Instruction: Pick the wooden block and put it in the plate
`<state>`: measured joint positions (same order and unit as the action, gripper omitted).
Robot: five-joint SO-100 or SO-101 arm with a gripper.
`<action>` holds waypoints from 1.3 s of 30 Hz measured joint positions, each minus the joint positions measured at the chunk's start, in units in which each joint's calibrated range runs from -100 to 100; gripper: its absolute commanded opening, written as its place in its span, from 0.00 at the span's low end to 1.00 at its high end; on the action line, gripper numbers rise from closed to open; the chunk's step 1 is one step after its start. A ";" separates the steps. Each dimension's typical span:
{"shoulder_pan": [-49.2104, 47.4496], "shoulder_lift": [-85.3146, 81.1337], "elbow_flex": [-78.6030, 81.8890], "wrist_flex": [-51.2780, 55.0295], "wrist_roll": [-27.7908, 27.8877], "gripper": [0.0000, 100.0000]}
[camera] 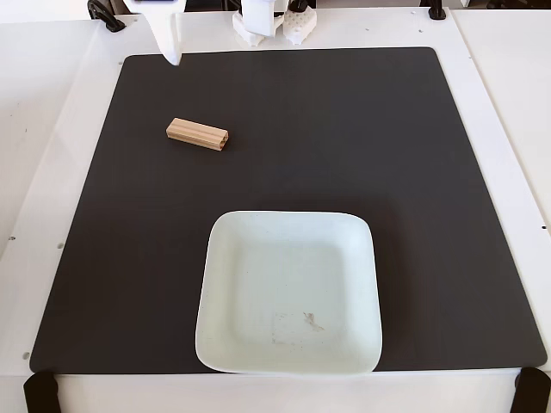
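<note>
No readable writing or brand anywhere in the fixed view. Far left: a white tool [171, 53] pokes in from the top edge, tip hanging over the far-left corner of the black mat [430, 172]; only one white finger shape shows, so cannot tell if the tool is wide or narrow, and nothing is seen in it. Just nearer than that tip and slightly right: the wooden block [197, 134], light tan, grooved lengthwise, lying flat on the mat, long axis running left-right with the right end a bit nearer. Block and tool are apart, not touching. No mark legible on the block's end. Centre, near edge of mat: the plate [225, 258], square, pale mint-white, rounded corners, raised rim, small scuffs inside, nothing in it. Plate is well apart from the block, nearer and to the right. Far centre: white arm base [297, 23] on the white worktop [43, 129]. Black clamps at the worktop corners.
</note>
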<state>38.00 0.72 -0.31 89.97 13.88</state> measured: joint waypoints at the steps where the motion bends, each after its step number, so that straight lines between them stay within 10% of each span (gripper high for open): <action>1: -0.10 1.87 -0.70 -1.11 -0.26 0.06; 8: 4.06 7.06 -0.26 -8.33 -3.50 0.25; 39: -5.02 10.46 21.87 -22.36 -11.32 0.25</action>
<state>32.98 11.19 21.56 67.60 2.56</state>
